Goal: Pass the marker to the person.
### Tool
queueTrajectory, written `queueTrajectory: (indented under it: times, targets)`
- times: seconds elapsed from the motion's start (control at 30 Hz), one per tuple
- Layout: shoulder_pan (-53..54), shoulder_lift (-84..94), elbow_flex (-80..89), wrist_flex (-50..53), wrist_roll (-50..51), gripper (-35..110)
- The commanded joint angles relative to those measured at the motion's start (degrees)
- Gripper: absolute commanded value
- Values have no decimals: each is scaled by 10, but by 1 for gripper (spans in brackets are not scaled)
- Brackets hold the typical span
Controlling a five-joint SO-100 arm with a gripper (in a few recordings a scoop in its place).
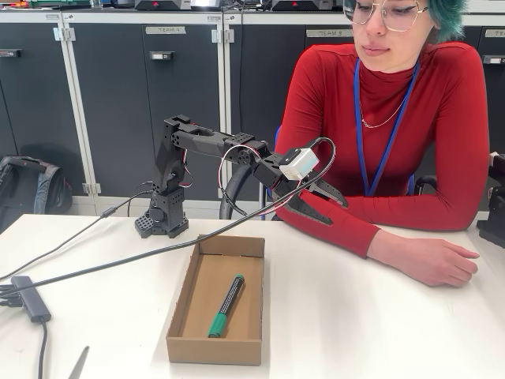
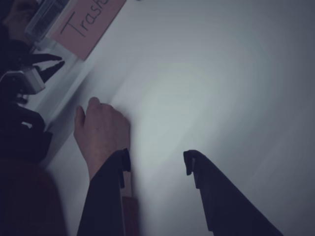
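Black two-finger gripper (image 1: 330, 201) of the black jointed arm (image 1: 197, 146): jaws partly open, nothing held between them, raised above the white table (image 1: 379, 316) in the fixed view; in the wrist view the gripper (image 2: 157, 164) is seen with bare tabletop in the gap, the left finger overlapping the wrist of the person's hand (image 2: 101, 132) in the picture, actual contact not determinable. Slim black-barrelled marker with green cap and green end (image 1: 226, 305): lying flat and slantwise on the floor of a shallow open brown cardboard box (image 1: 217, 347), green cap toward the near side, well apart from the gripper. Person in red turtleneck with blue lanyard (image 1: 394, 118): seated behind the table, forearm laid on it, hand (image 1: 430, 260) resting palm down at the right. Grey cable (image 1: 95, 268): stretched across the table at the left
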Motion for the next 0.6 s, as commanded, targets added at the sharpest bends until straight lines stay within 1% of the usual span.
queueTrajectory:
  times: [0.0, 0.57]
  targets:
    - [-1, 62, -4, -10, -7, 24]
    - [1, 68, 3, -11, -6, 24]
